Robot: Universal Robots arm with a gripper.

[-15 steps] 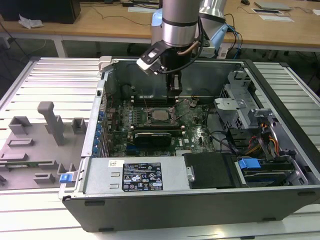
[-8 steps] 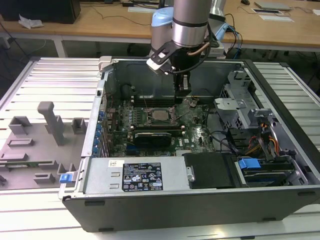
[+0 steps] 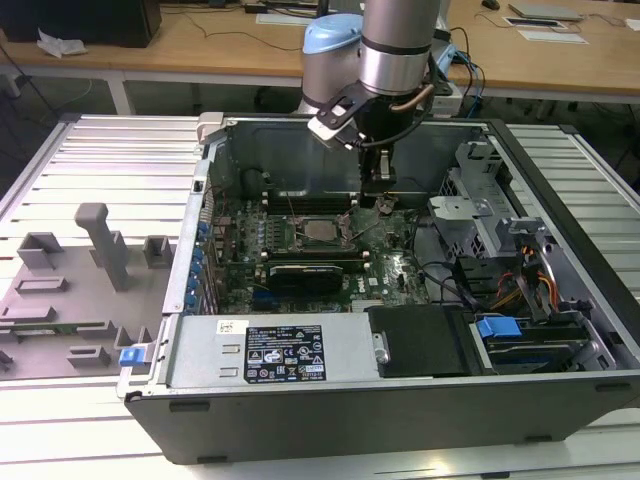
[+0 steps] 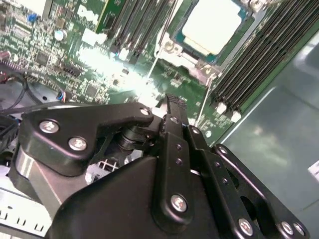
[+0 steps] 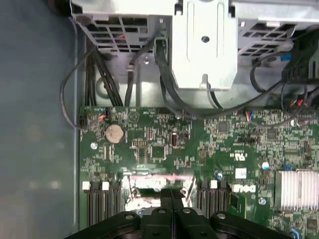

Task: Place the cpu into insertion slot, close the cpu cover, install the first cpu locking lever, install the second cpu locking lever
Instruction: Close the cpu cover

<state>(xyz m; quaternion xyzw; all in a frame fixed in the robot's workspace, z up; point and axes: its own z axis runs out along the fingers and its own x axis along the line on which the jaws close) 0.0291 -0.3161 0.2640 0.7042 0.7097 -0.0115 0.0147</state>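
Black memory slots (image 4: 249, 64) are seen on either side of the gripper (image 4: 172, 104), and a drive cage (image 5: 204, 45) with dark cables (image 5: 164, 84) lies past its tips. The open case (image 3: 330, 400) is set on a slatted metal table (image 3: 90, 160). The jaws are pressed together, empty. Near them the dull silver cpu (image 4: 214, 25) is seated in the insertion slot (image 4: 195, 52), with the cpu cover (image 4: 174, 50) open.

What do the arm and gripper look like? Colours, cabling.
The arm is a silver-grey tube with a light blue joint cap and a brownish cable at the wrist. The gripper is matt black, with linked bars and silver screw heads in the second wrist view.
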